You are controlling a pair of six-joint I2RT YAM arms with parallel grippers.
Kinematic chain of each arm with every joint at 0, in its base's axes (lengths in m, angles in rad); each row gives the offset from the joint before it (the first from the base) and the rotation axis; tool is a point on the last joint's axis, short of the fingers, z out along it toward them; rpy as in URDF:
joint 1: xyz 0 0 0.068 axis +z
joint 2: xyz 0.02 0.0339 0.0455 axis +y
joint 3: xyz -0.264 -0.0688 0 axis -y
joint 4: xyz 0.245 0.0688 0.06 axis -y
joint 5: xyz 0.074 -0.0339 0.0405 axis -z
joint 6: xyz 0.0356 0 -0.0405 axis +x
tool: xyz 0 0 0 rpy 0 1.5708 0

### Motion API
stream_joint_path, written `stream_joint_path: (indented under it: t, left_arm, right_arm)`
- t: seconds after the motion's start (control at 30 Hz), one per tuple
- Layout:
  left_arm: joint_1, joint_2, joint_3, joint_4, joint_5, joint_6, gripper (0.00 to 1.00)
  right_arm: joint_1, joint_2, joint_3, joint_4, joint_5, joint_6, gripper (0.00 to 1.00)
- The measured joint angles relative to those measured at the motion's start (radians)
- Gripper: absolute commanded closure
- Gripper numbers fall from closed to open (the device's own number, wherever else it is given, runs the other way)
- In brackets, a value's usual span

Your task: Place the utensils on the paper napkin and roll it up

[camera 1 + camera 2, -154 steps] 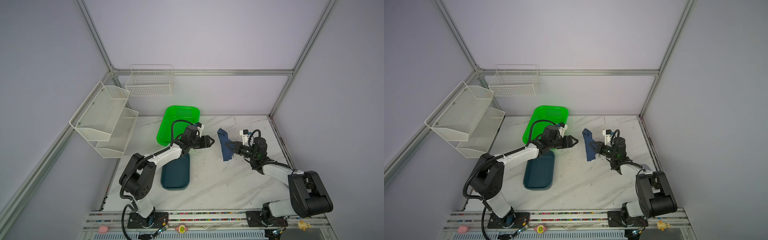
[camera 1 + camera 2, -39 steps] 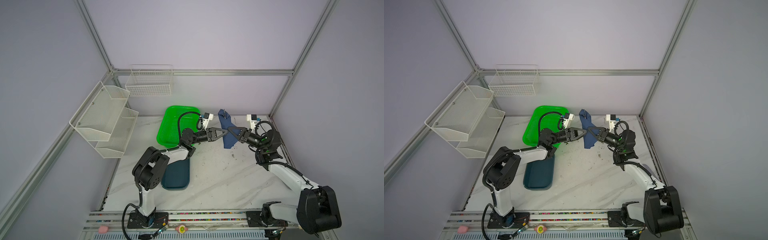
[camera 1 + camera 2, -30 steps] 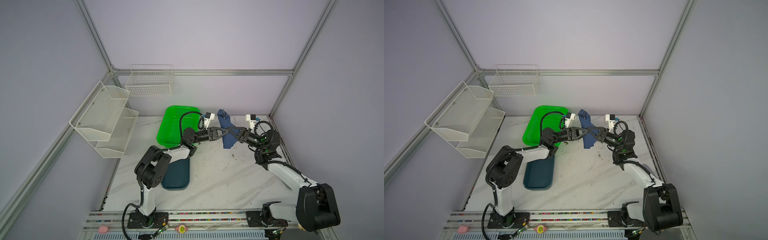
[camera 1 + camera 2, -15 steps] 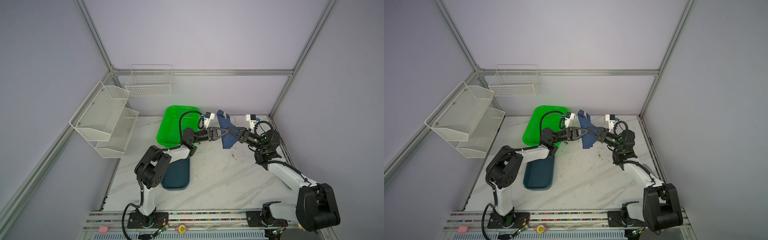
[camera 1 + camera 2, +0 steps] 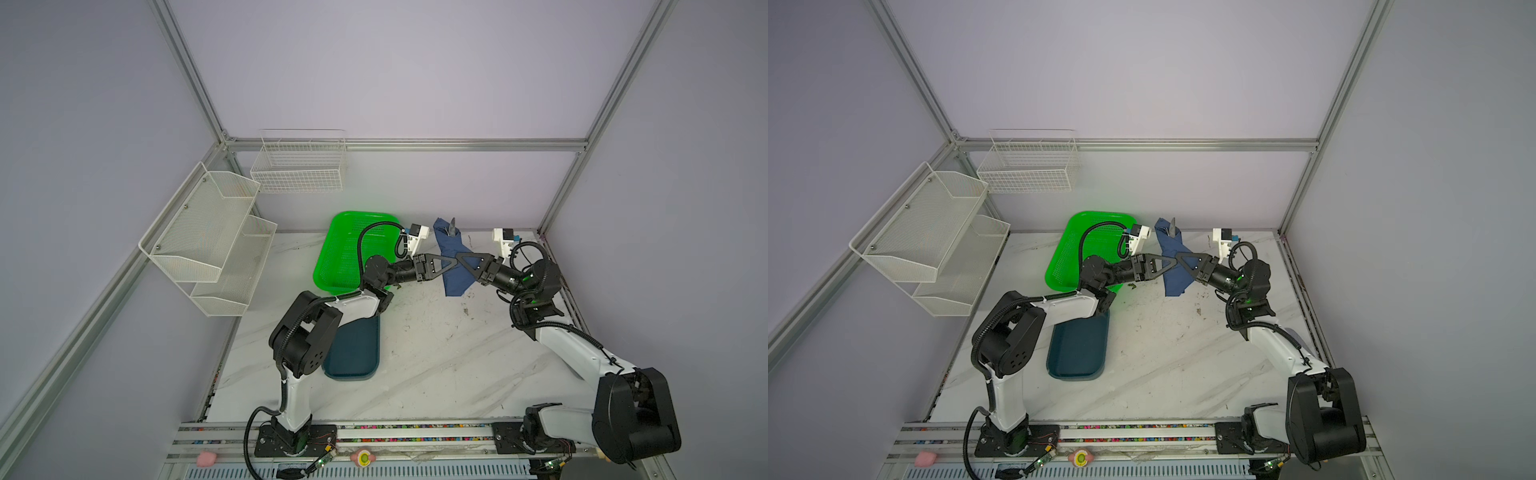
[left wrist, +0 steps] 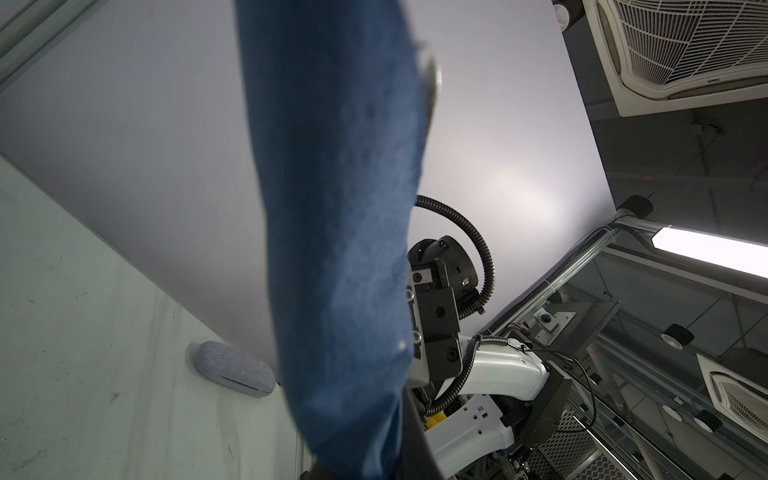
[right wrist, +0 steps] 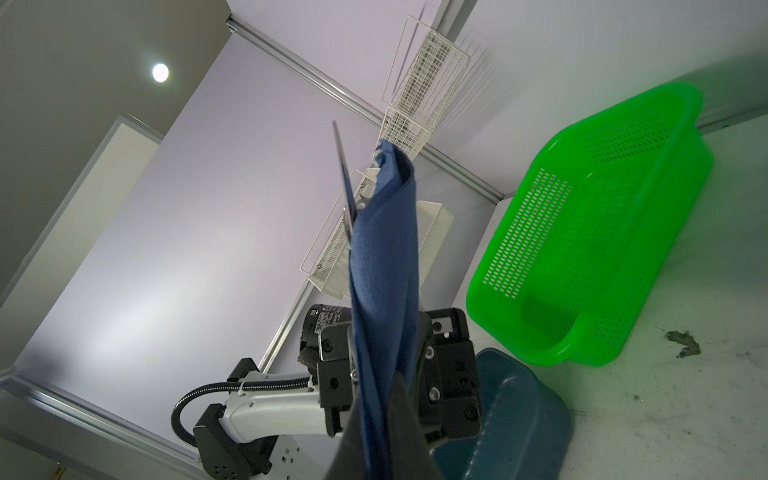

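Note:
The paper napkin is a dark blue rolled bundle held upright in the air over the back of the table. Silver tips of the utensils stick out of its upper end; a thin blade and a rounded silver end show in the wrist views. My left gripper and my right gripper meet at the bundle's middle from opposite sides, both shut on it. The blue paper fills the space between each pair of jaws.
A green perforated basket stands at the back left of the table. A dark teal tray lies under my left arm. White wire shelves and a wire basket hang on the walls. A grey oval pad sits by the wall.
Over the last second my left gripper closed onto the napkin bundle that the right gripper holds. Before that, the right arm lifted the bundle up and back.

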Motion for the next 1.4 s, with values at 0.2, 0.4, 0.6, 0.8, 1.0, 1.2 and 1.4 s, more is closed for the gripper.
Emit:
stream_joint_path:
  t: [0.2, 0.4, 0.6, 0.8, 1.0, 1.2, 1.4]
  left_arm:
    - [0.000, 0.000, 0.000, -0.002, 0.002, 0.001, 0.93]
    - [0.000, 0.000, 0.000, -0.008, 0.004, 0.001, 0.94]
    - [0.000, -0.002, 0.000, -0.008, 0.003, 0.003, 0.94]
    - [0.004, -0.008, 0.000, -0.008, 0.002, 0.004, 0.94]
    - [0.006, -0.010, 0.000, -0.008, -0.003, 0.004, 0.95]
    - [0.012, -0.016, 0.000, -0.008, -0.015, 0.005, 0.95]
    - [0.027, -0.028, 0.000, -0.008, -0.029, 0.019, 0.95]
  right_arm:
    - [0.000, -0.010, 0.000, -0.023, 0.006, -0.014, 0.87]
    - [0.002, -0.037, 0.020, -0.118, 0.026, -0.069, 0.72]
    - [0.005, -0.122, 0.069, -0.326, 0.103, -0.190, 0.64]
    - [0.005, -0.159, 0.074, -0.442, 0.168, -0.242, 0.58]
    - [0.005, -0.229, 0.113, -0.648, 0.307, -0.319, 0.50]
    - [0.005, -0.317, 0.203, -0.798, 0.430, -0.354, 0.49]
    - [0.005, -0.423, 0.261, -0.896, 0.537, -0.385, 0.54]
